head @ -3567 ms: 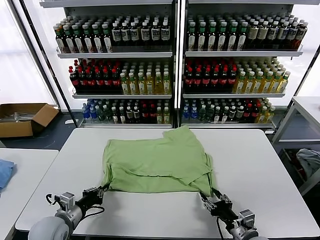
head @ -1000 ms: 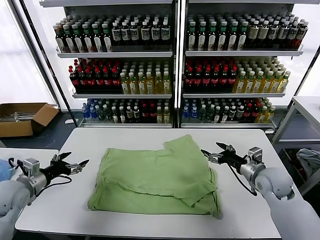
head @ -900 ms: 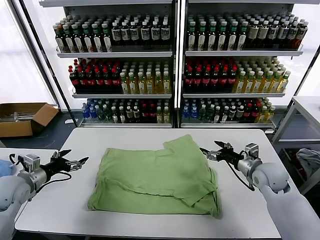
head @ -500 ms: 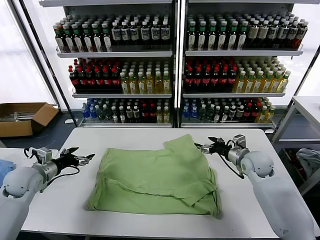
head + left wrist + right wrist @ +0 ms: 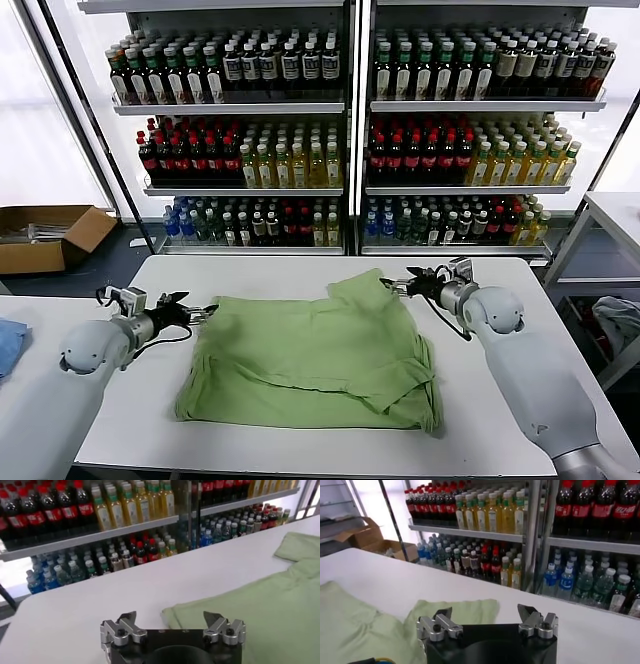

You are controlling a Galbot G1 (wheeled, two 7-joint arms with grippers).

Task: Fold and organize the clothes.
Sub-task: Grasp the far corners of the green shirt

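The light green shirt lies folded flat on the white table, with one sleeve sticking out at its far right corner. My left gripper is open and empty, low over the table at the shirt's far left corner. In the left wrist view that corner of the shirt lies between the fingers of the left gripper. My right gripper is open and empty just beside the far right sleeve. In the right wrist view the shirt's sleeve lies partly between the fingers of the right gripper.
Shelves of bottles stand behind the table. A cardboard box sits on the floor at the left. A blue cloth lies on a side table at the left. A pale grey cloth lies at the right.
Both grippers left the shirt's near edge, swung round the table's sides and closed in on the shirt's far corners. The shirt has lain still for the last second.
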